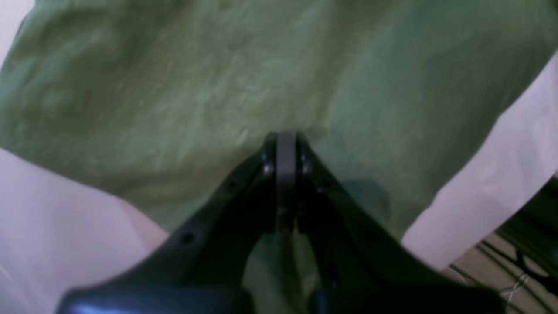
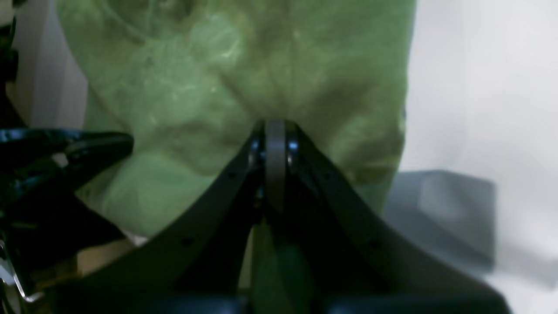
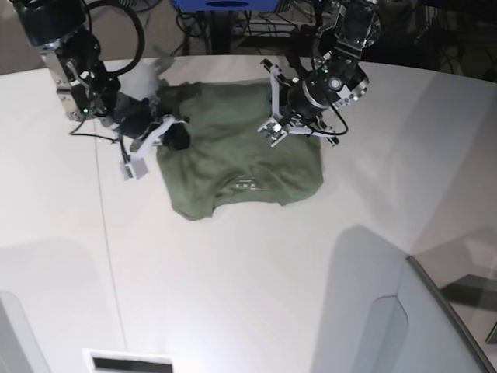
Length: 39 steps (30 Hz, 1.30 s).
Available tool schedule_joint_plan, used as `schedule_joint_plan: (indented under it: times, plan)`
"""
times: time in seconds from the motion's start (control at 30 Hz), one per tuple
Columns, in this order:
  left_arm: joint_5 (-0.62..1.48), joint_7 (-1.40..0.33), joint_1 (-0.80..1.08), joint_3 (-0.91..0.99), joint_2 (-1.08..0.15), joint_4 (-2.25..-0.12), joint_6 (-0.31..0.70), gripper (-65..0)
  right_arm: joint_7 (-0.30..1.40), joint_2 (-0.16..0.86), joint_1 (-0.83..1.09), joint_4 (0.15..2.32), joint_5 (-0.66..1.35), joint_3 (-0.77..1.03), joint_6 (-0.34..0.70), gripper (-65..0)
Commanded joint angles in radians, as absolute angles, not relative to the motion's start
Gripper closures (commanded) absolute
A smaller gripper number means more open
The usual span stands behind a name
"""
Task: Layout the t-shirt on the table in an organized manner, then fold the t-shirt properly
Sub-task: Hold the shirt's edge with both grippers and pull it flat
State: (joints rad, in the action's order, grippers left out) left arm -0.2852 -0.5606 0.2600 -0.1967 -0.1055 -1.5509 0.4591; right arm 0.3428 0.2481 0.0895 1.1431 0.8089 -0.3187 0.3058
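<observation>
The olive-green t-shirt (image 3: pixel 233 159) lies crumpled on the far half of the white table (image 3: pixel 233 272), neck side toward the near edge. My left gripper (image 3: pixel 273 109) is at the shirt's far right part. In the left wrist view it (image 1: pixel 285 137) is shut on the t-shirt (image 1: pixel 196 87), with cloth bunched between the fingers. My right gripper (image 3: pixel 172 136) is at the shirt's left edge. The right wrist view shows it (image 2: pixel 274 126) shut on the t-shirt (image 2: pixel 226 74), with creases running into the tips. Bare table (image 2: pixel 479 87) shows beside the cloth.
A grey angled panel (image 3: pixel 435 326) stands at the near right corner. A thin dark seam line (image 3: pixel 109 233) runs across the left of the tabletop. Cables and a blue object (image 3: pixel 225 4) sit beyond the curved far edge. A white label (image 3: pixel 128 361) lies at the near edge.
</observation>
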Motion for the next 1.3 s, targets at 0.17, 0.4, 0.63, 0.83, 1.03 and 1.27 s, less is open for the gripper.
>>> schedule_joint_plan:
  times: [0.17, 0.4, 0.63, 0.83, 1.03, 1.27]
  plan:
    - [-0.286, -0.555, 0.219, -0.229, -0.108, -1.518, 0.455, 0.0, 0.367, 0.266, 0.091, 1.139, 0.768, -0.285, 0.255, 0.0]
    - [-0.286, -0.556, 0.177, -0.232, -0.108, -1.495, 0.455, 0.0, 0.367, 0.266, 0.119, 1.139, 0.768, -0.283, 0.255, 0.0]
    - [-0.286, -0.556, 0.177, -0.232, -0.108, -1.497, 0.455, 0.0, 0.369, 0.266, 0.127, 1.141, 0.768, -0.283, 0.255, 0.0]
    - [-0.288, -0.556, 0.173, -0.232, -0.113, -1.497, 0.455, 0.0, 0.403, 0.266, 0.127, 1.145, 0.771, -0.283, 0.254, 0.0]
    - [-0.288, -0.556, 0.163, -0.232, -0.113, -1.497, 0.455, 0.0, 0.421, 0.260, 0.127, 1.145, 0.769, -0.283, 0.254, 0.0]
    - [-0.288, -0.556, 0.122, -0.232, -0.116, -1.448, 0.455, 0.0, 0.424, 0.259, 0.147, 1.145, 0.769, -0.286, 0.254, 0.0]
